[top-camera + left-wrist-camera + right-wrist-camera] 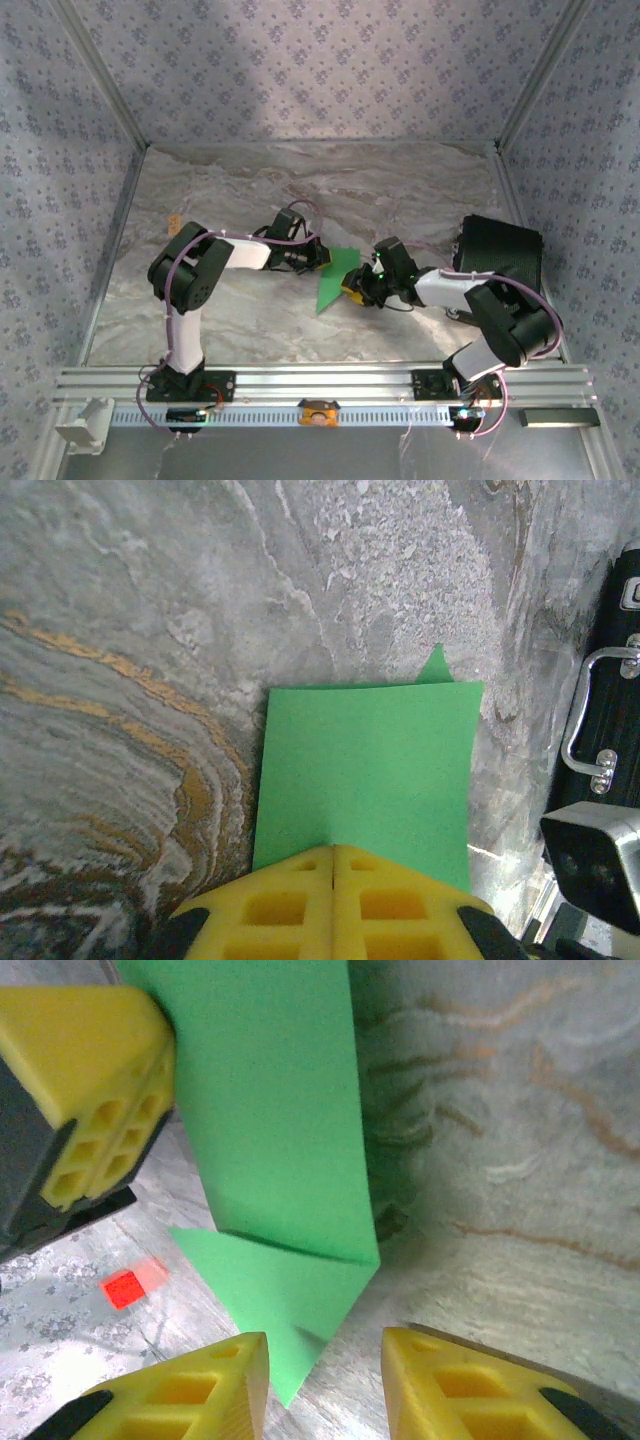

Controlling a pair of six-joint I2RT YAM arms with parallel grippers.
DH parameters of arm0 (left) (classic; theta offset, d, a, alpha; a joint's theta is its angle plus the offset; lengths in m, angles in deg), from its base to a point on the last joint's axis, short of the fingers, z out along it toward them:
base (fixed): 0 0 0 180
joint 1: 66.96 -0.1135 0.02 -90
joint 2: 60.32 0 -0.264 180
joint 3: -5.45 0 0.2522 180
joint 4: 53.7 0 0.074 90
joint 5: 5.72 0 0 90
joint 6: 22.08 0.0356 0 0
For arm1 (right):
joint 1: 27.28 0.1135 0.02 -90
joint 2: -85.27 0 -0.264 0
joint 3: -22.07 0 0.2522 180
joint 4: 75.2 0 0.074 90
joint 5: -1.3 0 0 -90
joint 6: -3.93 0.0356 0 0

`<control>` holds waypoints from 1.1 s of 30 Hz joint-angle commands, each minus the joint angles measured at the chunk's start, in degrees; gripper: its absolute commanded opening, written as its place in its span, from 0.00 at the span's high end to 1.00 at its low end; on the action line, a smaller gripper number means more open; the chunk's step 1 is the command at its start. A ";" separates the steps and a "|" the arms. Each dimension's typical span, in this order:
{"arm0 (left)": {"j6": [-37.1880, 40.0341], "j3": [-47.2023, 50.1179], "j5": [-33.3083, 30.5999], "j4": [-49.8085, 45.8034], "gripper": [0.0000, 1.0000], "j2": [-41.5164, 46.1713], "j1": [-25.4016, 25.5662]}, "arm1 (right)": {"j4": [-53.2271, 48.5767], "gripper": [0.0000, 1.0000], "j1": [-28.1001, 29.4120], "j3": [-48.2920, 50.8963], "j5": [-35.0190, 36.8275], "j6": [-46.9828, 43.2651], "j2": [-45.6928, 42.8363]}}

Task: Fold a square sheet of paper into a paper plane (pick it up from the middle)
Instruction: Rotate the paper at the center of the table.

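Left gripper (pixel 333 858): yellow fingers together, clamped on the far edge of the thin bright green paper sheet (pixel 365 770), partly folded; that edge is hidden under them. Top view: sheet mid-table between both grippers, upper end covered. Long axis runs far-right to near-left, point toward the bases. Right gripper (pixel 325 1348): fingers apart, the sheet's pointed tip between them, unclamped. Small red block (pixel 125 1288) blurred

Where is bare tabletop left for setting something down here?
Free: the far strip of table between back wall and arms; the near patch between the arm bases, below the green paper. Crowded: mid-table, where left gripper and right gripper meet at the paper, and the black case at right.
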 commanded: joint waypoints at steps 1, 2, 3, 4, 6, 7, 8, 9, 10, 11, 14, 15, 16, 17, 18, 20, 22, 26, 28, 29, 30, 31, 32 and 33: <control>-0.33 1.47 -0.76 -5.39 0.94 -0.58 -0.24 | 1.43 0.63 0.24 0.88 0.18 1.47 0.12; -0.42 1.43 -0.72 -5.39 0.94 -0.57 -0.22 | 2.87 0.63 -0.10 0.90 0.28 1.45 0.24; -0.37 1.43 -0.69 -5.39 0.94 -0.58 -0.28 | 3.55 0.63 -0.27 0.86 0.64 1.35 0.26; -0.33 1.50 -0.72 -5.39 0.94 -0.57 -0.26 | 3.56 0.63 -0.69 0.55 1.02 0.57 0.15; -0.33 1.44 -0.64 -5.40 0.94 -0.55 -0.24 | 2.80 0.63 -1.64 -0.41 1.92 -1.92 -0.22; -0.33 1.48 -0.63 -5.39 0.94 -0.57 -0.23 | 3.14 0.63 -2.13 -0.75 1.89 -2.83 -0.26; -0.45 1.36 -0.63 -5.39 0.94 -0.67 -0.23 | 3.78 0.63 -2.64 -1.14 1.79 -4.14 -0.21; -0.44 1.34 -0.55 -5.35 0.94 -0.67 -0.16 | 3.60 0.63 -3.16 -1.67 1.77 -5.02 0.08; -0.42 1.34 -0.48 -5.35 0.94 -0.65 -0.18 | 3.73 0.63 -3.79 -2.14 1.21 -5.70 0.53; -0.42 1.26 -0.50 -5.37 0.94 -0.65 -0.13 | 4.90 0.63 -4.42 -2.37 0.65 -6.31 0.97; -0.44 1.30 -0.44 -5.30 0.94 -0.67 -0.10 | 6.04 0.63 -5.78 -3.28 -0.31 -8.44 1.97; -0.42 1.32 -0.46 -5.30 0.94 -0.63 -0.07 | 6.28 0.63 -6.07 -3.53 -0.68 -9.15 2.40; -0.42 1.34 -0.44 -5.21 0.94 -0.67 -0.08 | 6.33 0.63 -6.33 -4.02 -1.25 -9.83 2.96; -0.42 1.34 -0.41 -5.22 0.94 -0.67 0.06 | 6.99 0.63 -6.71 -4.28 -2.12 -10.28 3.73; -0.47 1.27 -0.41 -5.26 0.94 -0.67 0.01 | 8.30 0.63 -6.96 -4.28 -2.85 -10.45 4.41; -0.42 1.28 -0.43 -5.22 0.94 -0.59 0.04 | 10.93 0.63 -7.43 -4.36 -4.40 -10.90 5.77; -0.49 1.31 -0.44 -5.24 0.94 -0.57 0.03 | 11.71 0.63 -7.73 -4.78 -5.41 -11.99 6.92; -0.42 1.17 -0.37 -5.31 0.94 -0.62 0.08 | 9.23 0.63 -8.73 -6.50 -6.94 -14.92 8.46; -0.42 1.33 -0.51 -5.26 0.94 -0.39 0.07 | 8.39 0.63 -9.45 -6.55 -7.18 -16.16 8.44; -0.42 1.39 -0.58 -5.22 0.94 -0.41 0.10 | 7.82 0.63 -9.67 -6.57 -7.36 -16.49 8.43; -0.42 1.44 -0.61 -5.27 0.94 -0.32 0.09 | 7.34 0.63 -9.87 -6.61 -7.35 -16.75 8.22; -0.49 1.56 -0.65 -5.19 0.94 -0.31 0.10 | 6.60 0.63 -10.03 -6.58 -7.33 -16.94 8.24; -0.49 1.50 -0.63 -5.25 0.94 -0.40 0.07 | 6.17 0.63 -10.14 -6.60 -7.29 -17.13 8.14; -0.51 1.43 -0.63 -5.21 0.94 -0.41 0.09 | 5.85 0.63 -10.21 -6.48 -7.15 -17.20 8.07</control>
